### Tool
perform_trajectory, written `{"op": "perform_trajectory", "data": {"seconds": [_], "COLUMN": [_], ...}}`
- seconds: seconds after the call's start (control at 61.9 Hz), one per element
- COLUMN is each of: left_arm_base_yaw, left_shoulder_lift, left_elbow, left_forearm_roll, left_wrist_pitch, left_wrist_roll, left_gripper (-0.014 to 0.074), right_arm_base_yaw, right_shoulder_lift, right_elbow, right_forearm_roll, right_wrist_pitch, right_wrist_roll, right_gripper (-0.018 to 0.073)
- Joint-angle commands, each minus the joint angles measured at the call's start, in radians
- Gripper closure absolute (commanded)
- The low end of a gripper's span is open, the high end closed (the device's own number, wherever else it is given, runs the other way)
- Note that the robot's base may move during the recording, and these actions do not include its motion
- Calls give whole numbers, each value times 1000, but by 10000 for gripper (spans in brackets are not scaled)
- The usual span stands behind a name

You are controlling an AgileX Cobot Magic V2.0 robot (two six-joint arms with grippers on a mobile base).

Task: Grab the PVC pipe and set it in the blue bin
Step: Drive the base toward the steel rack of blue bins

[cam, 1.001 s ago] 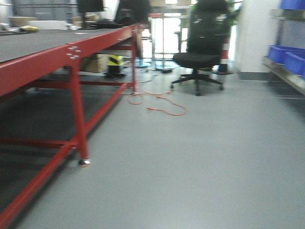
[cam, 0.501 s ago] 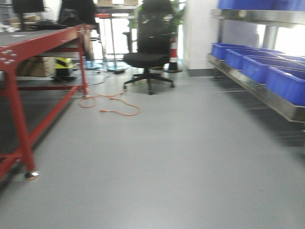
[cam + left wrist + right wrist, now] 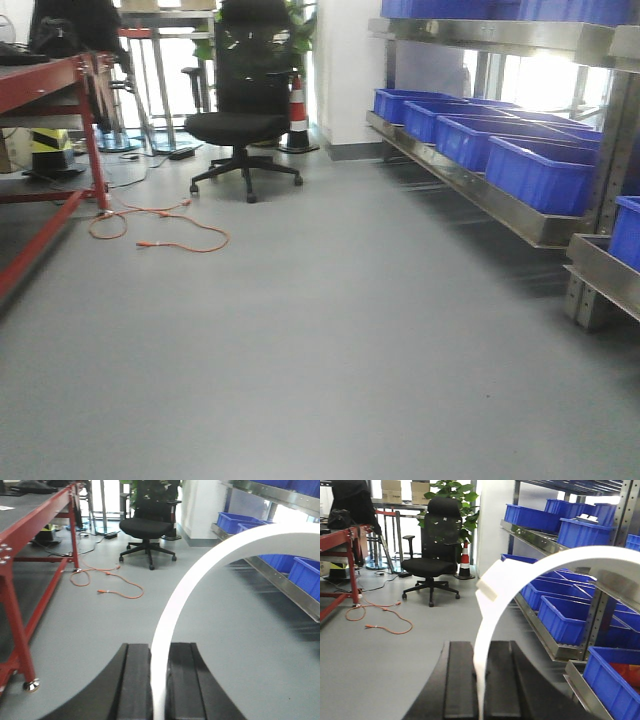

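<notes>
PVC pipe point(image 3: 161, 650) clamped by left fingers point(image 3: 135, 680), second pipe point(image 3: 484, 640) clamped by right fingers point(image 3: 460, 680), shelved blue bins point(image 3: 540, 170)

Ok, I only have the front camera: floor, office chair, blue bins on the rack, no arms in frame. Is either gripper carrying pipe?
Observer: Yes. The left wrist view shows the left gripper closed on a white curved pipe that arcs up from between its fingers.
Operator: And the right one?
Observer: The right gripper grips a second curved pipe, which has a thicker collar at its end.
Operator: Is any bin occupied?
Observer: In the right wrist view, the nearest low blue bin has something red-orange inside. I can't tell what it is.
</notes>
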Motion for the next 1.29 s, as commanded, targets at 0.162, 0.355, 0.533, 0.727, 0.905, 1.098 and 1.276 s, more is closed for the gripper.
{"op": "perform_trajectory", "data": {"seconds": [0.162,0.355,0.533,0.727,0.905,1.098,1.276], "left_arm_base_yaw": [-5,-5,-5,-5,-5,-5,-5], "left_shoulder_lift": [-4,-4,-4,-4,-4,-4,-4], "left_elbow": [-1,-1,-1,-1,-1,-1,-1], "left_forearm_roll": [-8,-8,-8,-8,-8,-8,-8], "left_wrist_pitch": [-27,-27,-27,-27,-27,-27,-27], "left_wrist_roll": [0,0,0,0,0,0,0], "left_gripper": [707,707,707,707,707,707,707], "right_arm_base_yaw": [1,1,1,1,1,1,1], "right_shoulder_lift": [-4,-4,-4,-4,-4,-4,-4], "right_elbow": [3,3,3,3,3,3,3], "right_forearm_roll": [1,1,1,1,1,1,1], "right_wrist_pitch": [-31,-31,-31,-31,-31,-31,-31], "right_wrist_roll": [-6,-6,-6,-6,-6,-6,-6], "right_gripper": [728,728,728,728,728,728,728]}}
